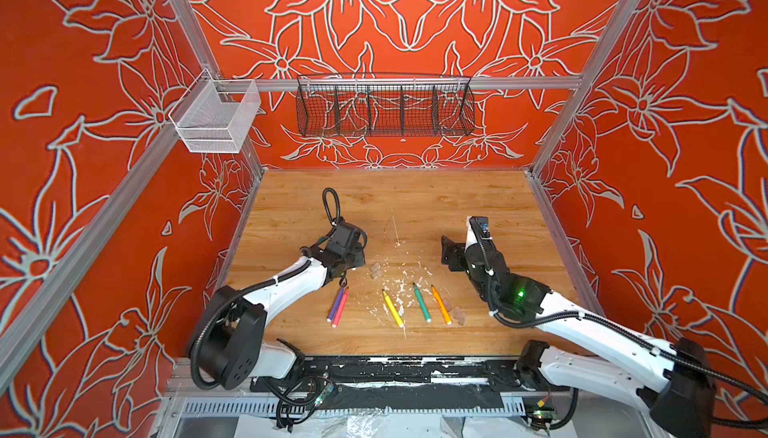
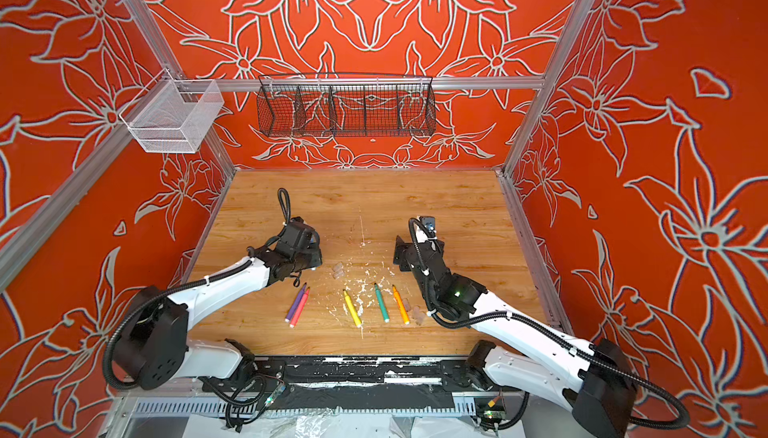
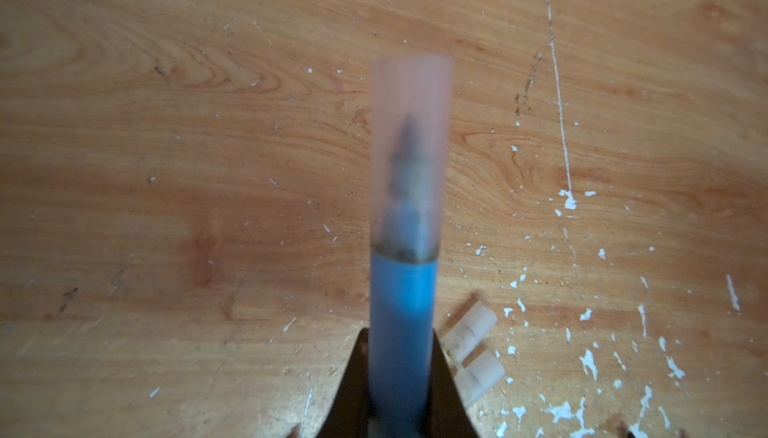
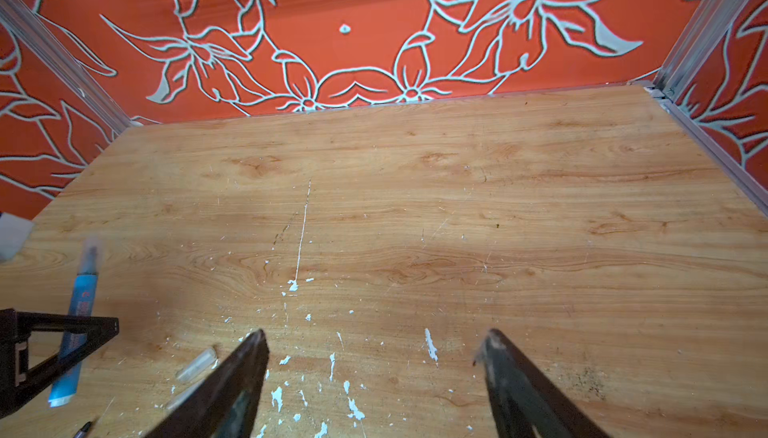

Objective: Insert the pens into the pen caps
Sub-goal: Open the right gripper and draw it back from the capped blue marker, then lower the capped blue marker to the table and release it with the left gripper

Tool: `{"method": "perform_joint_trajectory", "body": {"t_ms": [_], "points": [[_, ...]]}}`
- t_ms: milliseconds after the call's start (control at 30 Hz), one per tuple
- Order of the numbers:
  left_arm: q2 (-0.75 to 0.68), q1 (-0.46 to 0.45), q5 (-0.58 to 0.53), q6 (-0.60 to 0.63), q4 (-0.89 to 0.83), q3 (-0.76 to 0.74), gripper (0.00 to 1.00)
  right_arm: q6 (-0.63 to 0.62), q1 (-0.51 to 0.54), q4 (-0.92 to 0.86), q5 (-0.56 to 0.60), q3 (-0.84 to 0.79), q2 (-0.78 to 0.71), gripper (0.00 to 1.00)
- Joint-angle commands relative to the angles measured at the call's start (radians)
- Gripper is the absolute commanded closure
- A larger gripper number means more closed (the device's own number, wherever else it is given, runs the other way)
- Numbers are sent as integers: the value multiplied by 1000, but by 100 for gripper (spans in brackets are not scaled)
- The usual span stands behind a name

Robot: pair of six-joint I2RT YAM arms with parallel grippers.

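My left gripper (image 3: 400, 334) is shut on the blue pen (image 3: 401, 303). A translucent pen cap (image 3: 411, 124) sits over its tip. In the right wrist view the capped blue pen (image 4: 79, 303) points away over the table. My right gripper (image 4: 376, 334) stands open and empty to its right, above white flecks. In both top views the purple (image 1: 336, 304), pink (image 1: 340, 309), yellow (image 1: 392, 308), green (image 1: 422, 303) and orange (image 1: 441, 304) pens lie uncapped in a row. Two loose caps (image 1: 375, 270) lie by the left gripper (image 1: 357, 256), others (image 1: 458, 314) beside the orange pen.
White flecks of debris (image 1: 401, 290) litter the wooden table (image 1: 415, 207) round the pens. A black wire basket (image 1: 384, 108) hangs on the back wall and a white mesh basket (image 1: 216, 120) at the left rail. Aluminium frame rails border the table.
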Motion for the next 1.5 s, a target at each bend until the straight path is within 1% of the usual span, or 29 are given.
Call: {"method": "perform_joint_trajectory", "body": {"t_ms": [0, 133, 233, 400, 533, 700, 867, 933, 1200, 1367, 1467], "points": [[86, 8, 17, -3, -73, 66, 100, -14, -9, 5, 36, 0, 36, 17], [211, 13, 53, 10, -140, 162, 100, 0, -13, -7, -13, 21, 74, 18], [272, 13, 60, 23, -199, 227, 100, 4, -15, -9, -19, 22, 75, 18], [301, 20, 54, 52, -223, 251, 100, 10, -20, -9, -23, 13, 61, 19], [346, 33, 88, 93, -238, 292, 100, 10, -21, -13, -25, 19, 73, 18], [414, 33, 140, 107, -299, 367, 99, 15, -26, -20, -30, 27, 89, 19], [454, 34, 154, 107, -318, 391, 79, 18, -26, -29, -37, 37, 100, 20], [461, 34, 157, 108, -320, 391, 76, 16, -26, -30, -31, 37, 98, 20], [420, 39, 186, 112, -297, 368, 69, 15, -27, -30, -27, 36, 96, 20], [338, 39, 205, 122, -251, 314, 65, 12, -27, -34, -28, 38, 98, 21], [264, 38, 209, 134, -234, 277, 65, 10, -28, -31, -25, 37, 95, 21]]}}
